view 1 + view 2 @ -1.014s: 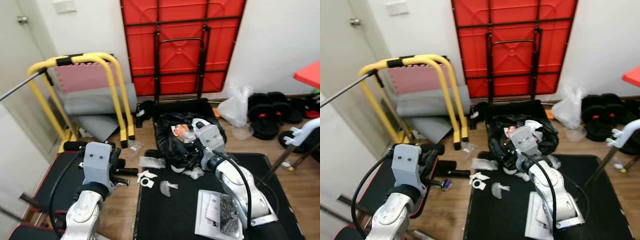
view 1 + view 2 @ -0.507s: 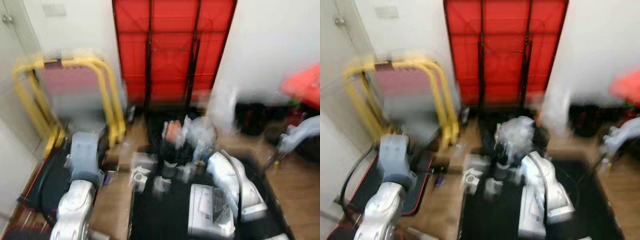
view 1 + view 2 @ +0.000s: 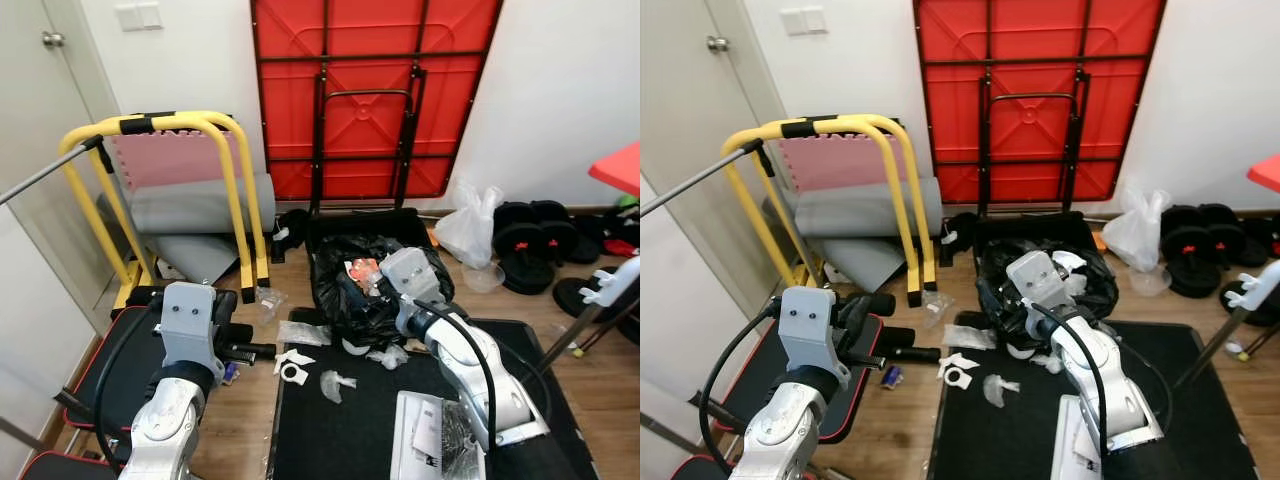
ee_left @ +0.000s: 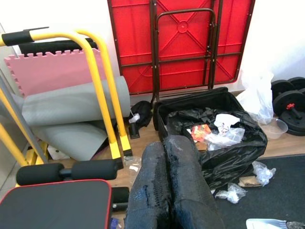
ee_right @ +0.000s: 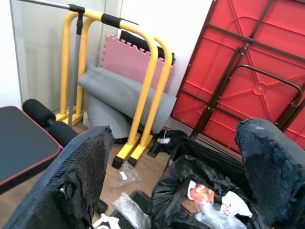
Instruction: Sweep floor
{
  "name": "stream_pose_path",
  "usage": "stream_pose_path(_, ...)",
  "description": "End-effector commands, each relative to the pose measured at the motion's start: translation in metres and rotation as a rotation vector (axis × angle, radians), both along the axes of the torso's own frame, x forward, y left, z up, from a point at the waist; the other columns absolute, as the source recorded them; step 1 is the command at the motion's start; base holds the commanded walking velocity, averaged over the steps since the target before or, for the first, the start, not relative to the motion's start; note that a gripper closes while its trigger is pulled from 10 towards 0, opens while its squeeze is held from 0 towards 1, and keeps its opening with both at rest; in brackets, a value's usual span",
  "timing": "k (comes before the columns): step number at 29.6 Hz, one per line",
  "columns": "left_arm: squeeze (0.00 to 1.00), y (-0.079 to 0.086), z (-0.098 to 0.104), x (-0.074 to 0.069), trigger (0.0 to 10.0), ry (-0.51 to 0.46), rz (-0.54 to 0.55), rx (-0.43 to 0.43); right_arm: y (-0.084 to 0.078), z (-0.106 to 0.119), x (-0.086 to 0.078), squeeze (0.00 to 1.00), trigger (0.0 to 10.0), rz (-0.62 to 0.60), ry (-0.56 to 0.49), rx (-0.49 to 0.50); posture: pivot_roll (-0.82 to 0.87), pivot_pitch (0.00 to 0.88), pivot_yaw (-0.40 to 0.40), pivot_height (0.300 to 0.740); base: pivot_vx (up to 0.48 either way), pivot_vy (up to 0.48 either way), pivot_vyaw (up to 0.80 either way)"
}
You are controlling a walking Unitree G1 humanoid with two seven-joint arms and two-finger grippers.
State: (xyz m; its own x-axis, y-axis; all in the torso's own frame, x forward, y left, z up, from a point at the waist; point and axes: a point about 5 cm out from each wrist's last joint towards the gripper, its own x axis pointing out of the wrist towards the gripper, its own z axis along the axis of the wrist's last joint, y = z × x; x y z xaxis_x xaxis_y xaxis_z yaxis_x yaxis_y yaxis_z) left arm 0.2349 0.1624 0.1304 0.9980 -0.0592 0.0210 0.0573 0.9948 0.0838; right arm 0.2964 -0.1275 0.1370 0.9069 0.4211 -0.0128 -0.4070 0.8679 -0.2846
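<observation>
Right hand (image 5: 176,167) fingers spread wide, empty, poised over black trash bag (image 3: 372,285). Left hand (image 4: 167,191) clenched, empty, above bench pad (image 3: 115,360). Plastic scraps (image 3: 335,381) (several, crumpled) lie on black mat (image 3: 340,440) and wood floor (image 3: 245,420) beside bag.

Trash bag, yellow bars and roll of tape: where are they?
Trash bag (image 3: 350,300), left eye view, black side.
Yellow bars (image 3: 232,190), left eye view, near upright.
Roll of tape (image 3: 291,372), left eye view, its ring.

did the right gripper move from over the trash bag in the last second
No. The right gripper hangs open over the trash bag as before; only the camera shifted.
</observation>
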Motion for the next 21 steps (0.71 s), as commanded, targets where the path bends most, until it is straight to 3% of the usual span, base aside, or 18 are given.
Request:
stream_pose_path(1, 0.00, -0.0009, -0.0048, -0.0006, 10.0, 0.012, 0.005, -0.015, -0.0043, -0.0049, 0.0014, 0.00, 10.0, -0.031, 0.019, -0.012, -0.13, 0.000, -0.017, 0.740, 0.000, -0.266, 0.00)
stream_pose_path(21, 0.00, -0.0030, -0.0052, 0.0013, 10.0, 0.007, -0.003, -0.019, -0.0076, -0.0068, 0.0043, 0.00, 10.0, -0.063, 0.034, 0.005, -0.13, 0.000, -0.018, 0.740, 0.000, -0.276, 0.00)
